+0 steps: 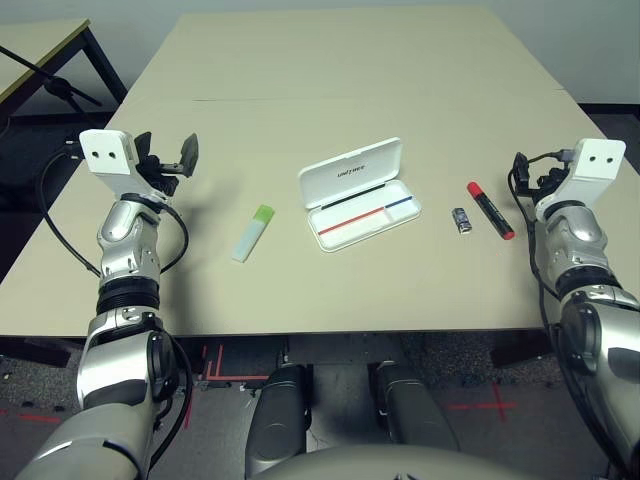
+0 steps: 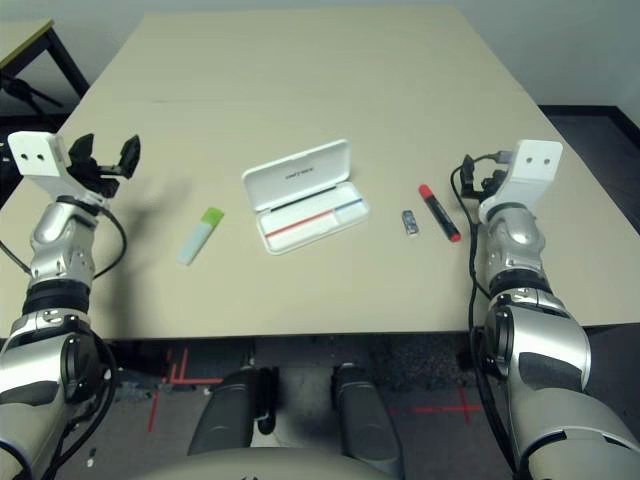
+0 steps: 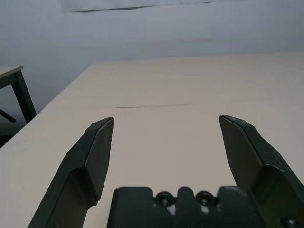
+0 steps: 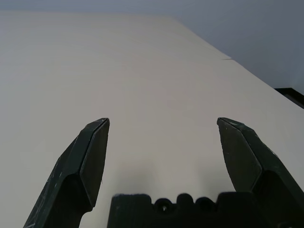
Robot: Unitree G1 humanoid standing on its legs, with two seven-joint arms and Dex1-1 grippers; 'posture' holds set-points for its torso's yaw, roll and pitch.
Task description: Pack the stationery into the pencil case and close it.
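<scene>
The white pencil case (image 1: 352,172) lies open mid-table, lid tilted back with dark print, a red and blue line in its tray. Left of it the pale highlighter (image 1: 253,233) with a green cap lies flat. To the case's right sits the tiny dark-and-silver sharpener (image 1: 461,220), and beside that the black marker (image 1: 490,210) with red ends. My left gripper (image 1: 168,152) hovers open above the table's left side, well left of the highlighter, nothing between its fingers (image 3: 99,152). My right gripper (image 2: 478,176) stands open just right of the marker, empty too.
The beige table (image 1: 330,70) stretches far back, with a thin seam across it. Another table with black legs (image 1: 40,50) stands at the far left. The front edge runs just before my arms.
</scene>
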